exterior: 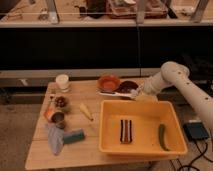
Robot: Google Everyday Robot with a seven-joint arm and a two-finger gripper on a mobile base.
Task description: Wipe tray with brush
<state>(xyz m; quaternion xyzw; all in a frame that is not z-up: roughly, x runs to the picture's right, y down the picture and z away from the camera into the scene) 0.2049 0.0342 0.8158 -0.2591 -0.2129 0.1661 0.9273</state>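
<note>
The scene is dim, under a warm yellow light from above. The table [40, 155] is lit evenly, and the shadows on it are soft and short. The tray [142, 148] is the brightest area. Behind the table's far edge there is a wide dark band. Everything is slightly blurred. The gripper [140, 91], at the table's far edge by the middle of the tray's far side, and the brush [116, 93] it holds have no sharp outline.
</note>
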